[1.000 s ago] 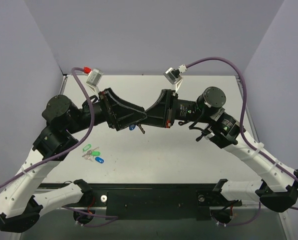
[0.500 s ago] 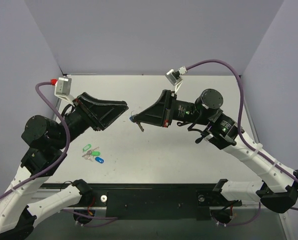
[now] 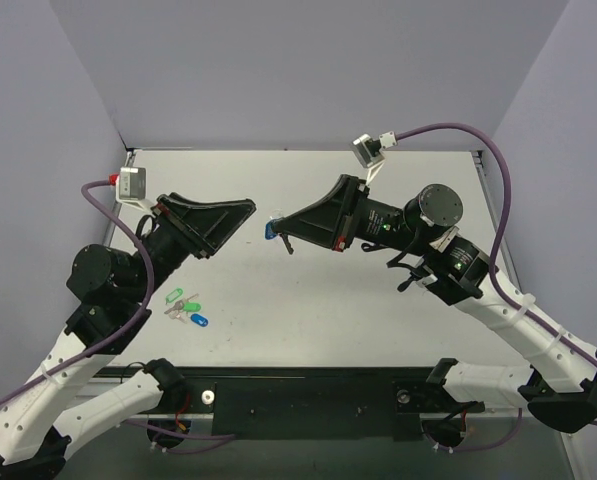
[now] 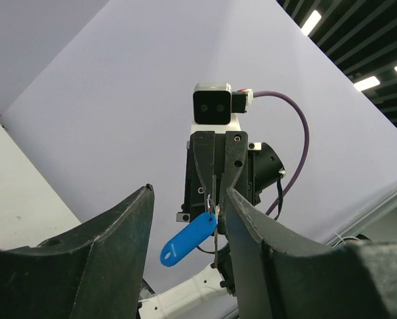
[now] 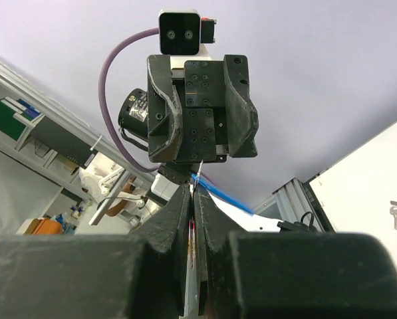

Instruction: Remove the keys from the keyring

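Your right pincer [image 3: 283, 224] is pinched fully closed on the thin metal ring [image 4: 211, 205] of the small light-blue oval plastic key tag [image 4: 188, 240]. The tag dangles under the fingertips over the middle of the table [image 3: 378, 300], slightly toward the far edge. 1 tiny silver-grey metal key [image 4: 215, 247] hangs just beside the tag; how it attaches is too small to tell. Your left pincer [image 3: 246, 210] faces them from the left, near but apart, jaws spread wide and holding nothing. Toward the front left corner, a bunch of green and dark blue plastic tags [image 3: 186, 308] lies on the table.
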`<action>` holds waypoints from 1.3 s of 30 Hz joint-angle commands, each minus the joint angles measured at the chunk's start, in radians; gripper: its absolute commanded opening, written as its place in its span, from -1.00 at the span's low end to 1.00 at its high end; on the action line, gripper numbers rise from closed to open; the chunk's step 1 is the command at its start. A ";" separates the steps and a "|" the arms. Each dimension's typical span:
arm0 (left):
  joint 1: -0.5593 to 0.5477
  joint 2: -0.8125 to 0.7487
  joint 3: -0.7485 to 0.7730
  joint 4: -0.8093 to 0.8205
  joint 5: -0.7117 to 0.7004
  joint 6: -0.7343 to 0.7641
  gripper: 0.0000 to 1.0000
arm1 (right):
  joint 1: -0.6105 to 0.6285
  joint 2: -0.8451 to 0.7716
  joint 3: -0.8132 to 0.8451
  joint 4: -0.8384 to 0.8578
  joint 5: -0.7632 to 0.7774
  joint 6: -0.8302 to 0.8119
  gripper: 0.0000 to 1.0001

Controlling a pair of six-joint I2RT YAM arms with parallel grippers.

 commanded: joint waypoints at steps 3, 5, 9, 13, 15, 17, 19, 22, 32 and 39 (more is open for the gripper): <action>-0.001 0.006 0.002 0.120 -0.006 -0.027 0.07 | 0.002 -0.002 0.007 0.104 0.009 -0.002 -1.00; -0.001 0.014 0.002 0.123 0.006 -0.028 0.01 | 0.004 0.004 0.008 0.104 0.008 -0.002 -1.00; -0.001 0.029 -0.002 0.143 0.034 -0.044 -0.06 | 0.004 0.009 0.015 0.106 0.006 0.001 -1.00; -0.001 0.043 -0.001 0.149 0.063 -0.050 -0.13 | 0.002 0.017 0.025 0.101 0.005 0.001 -1.00; -0.001 0.055 0.004 0.150 0.082 -0.051 -0.18 | 0.002 0.021 0.030 0.098 -0.003 0.002 -1.00; -0.004 0.064 0.010 0.143 0.100 -0.056 -0.22 | 0.004 0.026 0.033 0.098 -0.003 0.002 -1.00; -0.003 0.072 0.013 0.138 0.114 -0.057 -0.26 | 0.002 0.027 0.038 0.100 -0.004 0.004 -1.00; -0.003 0.074 0.015 0.138 0.122 -0.059 -0.30 | 0.004 0.029 0.039 0.100 -0.004 0.004 -1.00; -0.004 0.075 0.036 0.098 0.129 -0.047 -0.89 | 0.004 0.027 0.038 0.095 -0.001 -0.001 -1.00; -0.001 0.161 0.217 -0.098 0.320 0.100 -1.00 | 0.002 0.024 0.036 0.080 -0.012 -0.001 -1.00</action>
